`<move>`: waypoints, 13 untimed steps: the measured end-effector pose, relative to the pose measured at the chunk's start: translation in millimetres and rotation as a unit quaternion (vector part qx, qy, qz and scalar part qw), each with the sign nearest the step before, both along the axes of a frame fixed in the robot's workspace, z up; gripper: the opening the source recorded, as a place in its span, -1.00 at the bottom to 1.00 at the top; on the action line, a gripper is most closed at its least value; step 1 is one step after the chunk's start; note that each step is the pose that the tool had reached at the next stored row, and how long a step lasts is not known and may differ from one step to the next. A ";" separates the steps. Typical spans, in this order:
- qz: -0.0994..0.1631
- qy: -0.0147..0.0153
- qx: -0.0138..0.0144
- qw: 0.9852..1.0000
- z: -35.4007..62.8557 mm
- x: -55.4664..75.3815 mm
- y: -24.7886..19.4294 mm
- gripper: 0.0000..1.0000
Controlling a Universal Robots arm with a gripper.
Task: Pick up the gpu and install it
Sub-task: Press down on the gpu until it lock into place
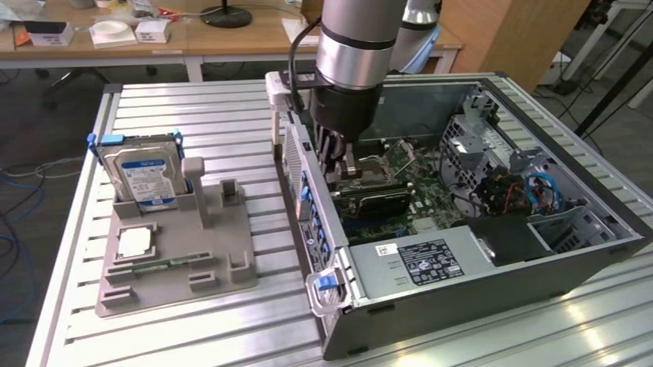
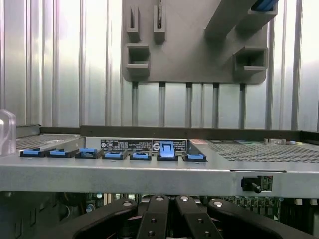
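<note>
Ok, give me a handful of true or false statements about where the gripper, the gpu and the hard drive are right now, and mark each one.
1. The gripper is lowered inside the open computer case. True.
2. The gpu lies on the grey fixture tray. False: it sits inside the case on the motherboard, directly under the gripper.
3. The hard drive stands upright in the tray, at the exterior view's left. True.
4. The hard drive is mounted in the case's drive cage. False: it is outside the case, in the tray.
5. The case rests on a slatted metal table. True.
6. Every blue slot latch on the case's edge lies flat. False: one stands raised.
</note>
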State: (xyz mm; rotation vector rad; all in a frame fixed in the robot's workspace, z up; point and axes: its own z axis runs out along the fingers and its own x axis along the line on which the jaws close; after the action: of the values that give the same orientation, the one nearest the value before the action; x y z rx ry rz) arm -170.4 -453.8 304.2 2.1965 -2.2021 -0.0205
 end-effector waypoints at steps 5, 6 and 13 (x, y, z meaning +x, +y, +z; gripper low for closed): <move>-0.001 0.000 0.000 1.000 0.0 0.0 0.0 -0.79; -0.001 0.000 0.000 1.000 -0.1 -0.1 -0.1 -0.79; -0.001 0.000 0.000 1.000 -0.7 -0.1 -1.1 -0.79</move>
State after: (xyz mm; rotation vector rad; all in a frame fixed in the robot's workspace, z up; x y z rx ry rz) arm -170.4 -454.9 303.5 2.1942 -2.2044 -0.0209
